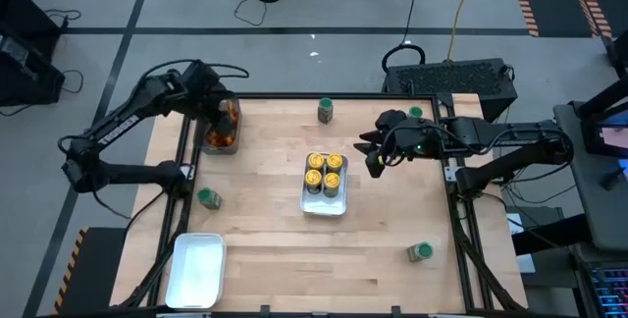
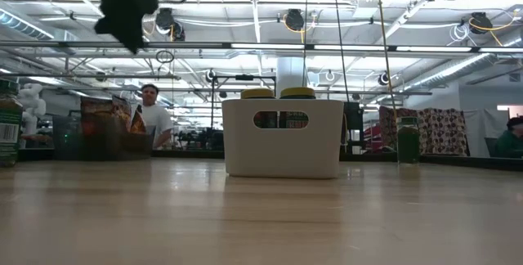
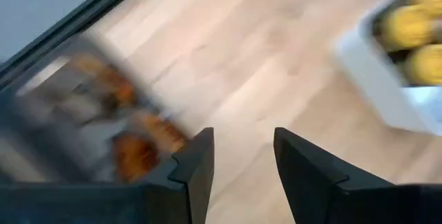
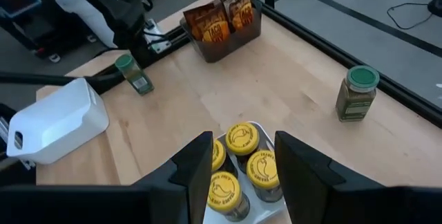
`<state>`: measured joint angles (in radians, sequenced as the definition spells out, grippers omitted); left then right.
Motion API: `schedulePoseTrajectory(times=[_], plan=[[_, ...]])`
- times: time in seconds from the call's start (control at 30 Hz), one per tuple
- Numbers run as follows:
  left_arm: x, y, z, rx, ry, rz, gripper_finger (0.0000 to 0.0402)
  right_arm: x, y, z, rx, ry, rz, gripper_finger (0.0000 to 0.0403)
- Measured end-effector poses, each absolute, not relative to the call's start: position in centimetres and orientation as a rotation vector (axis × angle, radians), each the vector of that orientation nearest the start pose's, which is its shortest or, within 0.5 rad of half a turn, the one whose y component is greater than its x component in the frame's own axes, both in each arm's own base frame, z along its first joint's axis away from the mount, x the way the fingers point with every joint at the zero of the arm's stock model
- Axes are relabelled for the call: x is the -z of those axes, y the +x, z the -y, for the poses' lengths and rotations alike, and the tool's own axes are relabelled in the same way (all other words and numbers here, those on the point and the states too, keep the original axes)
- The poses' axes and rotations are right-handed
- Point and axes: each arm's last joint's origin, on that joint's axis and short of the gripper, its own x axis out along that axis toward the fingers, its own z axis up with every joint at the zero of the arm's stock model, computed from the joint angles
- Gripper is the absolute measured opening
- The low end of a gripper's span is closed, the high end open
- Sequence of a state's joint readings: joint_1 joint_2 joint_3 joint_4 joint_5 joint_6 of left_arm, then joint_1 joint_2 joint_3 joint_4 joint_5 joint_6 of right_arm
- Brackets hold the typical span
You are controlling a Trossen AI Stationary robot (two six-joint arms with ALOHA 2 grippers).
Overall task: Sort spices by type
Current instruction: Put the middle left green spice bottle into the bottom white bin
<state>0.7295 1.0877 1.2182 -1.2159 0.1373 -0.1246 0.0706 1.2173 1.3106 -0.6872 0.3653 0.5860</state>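
Four yellow-lidded jars (image 1: 325,172) stand upright, packed two by two, in a white tray (image 1: 307,203) at the middle of the frame. Four green-lidded jars stand apart from one another: one (image 1: 325,110) at upper centre, one (image 1: 415,114) at upper right partly hidden, one (image 1: 208,198) at mid-left, one (image 1: 421,251) at lower right. Orange-brown packets (image 1: 224,130) stand on edge in a dark bin (image 1: 204,145) at upper left.

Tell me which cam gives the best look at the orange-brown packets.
Right wrist view: the packets stand upright in the dark bin near the table's corner, printed fronts facing the camera. The high view shows them only as an orange patch under the left tool, the left wrist view as a blur, and the low view as dim shapes far back.
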Motion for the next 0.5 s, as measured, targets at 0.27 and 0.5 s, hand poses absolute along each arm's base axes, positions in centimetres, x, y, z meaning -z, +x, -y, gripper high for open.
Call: schedulePoseTrajectory(times=[0.27, 0.5], plan=[[-35.4, 17.1, -9.3, -0.363, -0.395, -0.815, 0.0156, -37.5, 26.2, -0.7, 0.433, 0.392, -0.470, 0.0137], [-36.7, 19.7, -6.5, -0.180, -0.246, -0.666, 0.0156, -36.5, 28.7, -0.8, 0.409, 0.336, -0.449, 0.0137]])
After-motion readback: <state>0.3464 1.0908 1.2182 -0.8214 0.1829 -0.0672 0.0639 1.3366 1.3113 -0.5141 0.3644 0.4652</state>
